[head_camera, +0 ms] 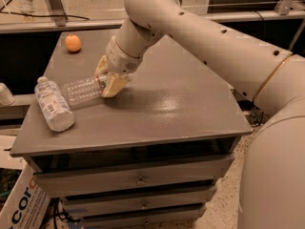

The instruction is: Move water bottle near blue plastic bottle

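The water bottle (82, 90), slim, clear and ribbed, lies on its side on the grey cabinet top (171, 104), its base end close to the blue plastic bottle. The blue plastic bottle (52, 105), fatter with a pale blue-white label and white cap, lies on its side at the left front of the top. My gripper (108, 81) is opening around the water bottle's neck end, with its red-and-white label just showing between the yellowish fingers. The cap is hidden by the fingers.
An orange (73, 43) sits at the back left of the top. The cabinet has drawers below (138, 180). A cardboard box (21, 204) stands on the floor at the left. My arm (205, 37) crosses over the right half of the top.
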{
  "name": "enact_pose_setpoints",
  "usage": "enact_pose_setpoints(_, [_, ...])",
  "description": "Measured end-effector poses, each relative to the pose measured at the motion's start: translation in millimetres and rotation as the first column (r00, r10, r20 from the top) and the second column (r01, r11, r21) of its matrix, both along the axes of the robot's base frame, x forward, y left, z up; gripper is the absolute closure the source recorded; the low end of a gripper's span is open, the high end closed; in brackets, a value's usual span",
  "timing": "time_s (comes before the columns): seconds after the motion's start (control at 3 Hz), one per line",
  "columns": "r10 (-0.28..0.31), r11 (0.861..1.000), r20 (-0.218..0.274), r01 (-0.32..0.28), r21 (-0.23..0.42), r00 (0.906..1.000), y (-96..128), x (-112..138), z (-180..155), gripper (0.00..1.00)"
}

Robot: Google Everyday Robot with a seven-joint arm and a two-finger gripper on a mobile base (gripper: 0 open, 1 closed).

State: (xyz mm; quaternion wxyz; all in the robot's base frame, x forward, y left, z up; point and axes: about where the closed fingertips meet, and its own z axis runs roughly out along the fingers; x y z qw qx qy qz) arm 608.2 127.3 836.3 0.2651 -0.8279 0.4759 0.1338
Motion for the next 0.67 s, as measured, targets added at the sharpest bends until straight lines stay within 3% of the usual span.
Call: enact_pose_setpoints(0.67, [0.02,0.999,-0.027,-0.021,-0.024,0.9994,4.1,-0.9,-0.2,0.36])
